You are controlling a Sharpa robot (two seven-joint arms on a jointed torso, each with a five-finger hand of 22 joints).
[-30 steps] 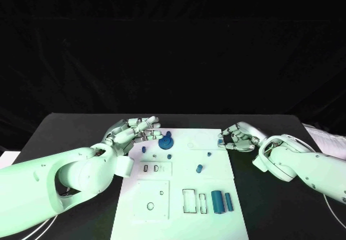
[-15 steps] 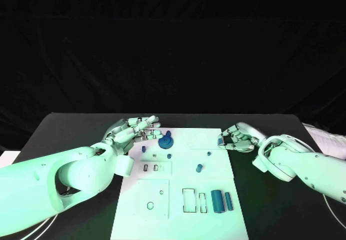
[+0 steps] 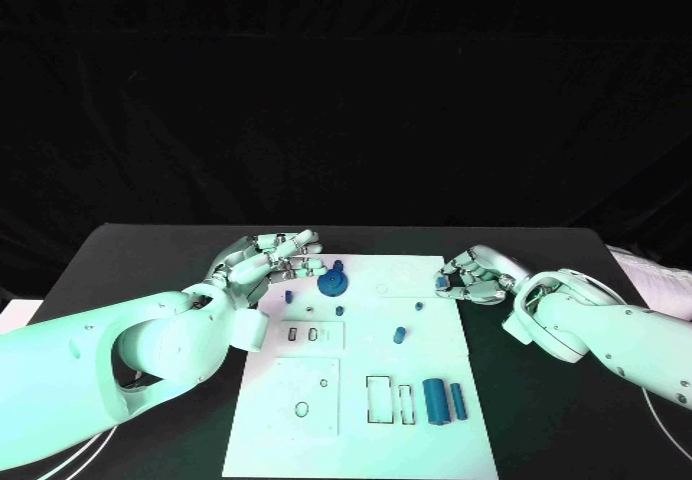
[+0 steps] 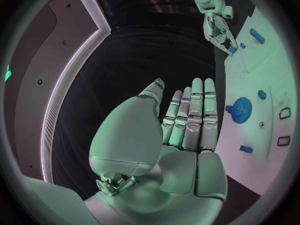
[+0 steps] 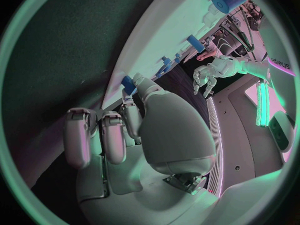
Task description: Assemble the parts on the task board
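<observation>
1. At the task board (image 3: 361, 400) right edge, my right hand (image 3: 473, 276) pinches a small blue part (image 3: 441, 283), partly hidden by fingers.
2. Left hand (image 3: 271, 258) hovers beside the blue gear (image 3: 333, 287), fingers extended, holding nothing I can see.

The task board (image 3: 361, 400) lies on the black surface (image 3: 130, 260). The left hand (image 3: 271, 258) hovers at its far left corner beside a blue gear (image 3: 333, 285); the right hand (image 3: 470, 275) pinches a small blue part (image 3: 440, 282) at the board's right edge.

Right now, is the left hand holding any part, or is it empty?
Empty. The left hand has its fingers straight and together with nothing between them; the gear-shaped part lies apart on the task board.
</observation>
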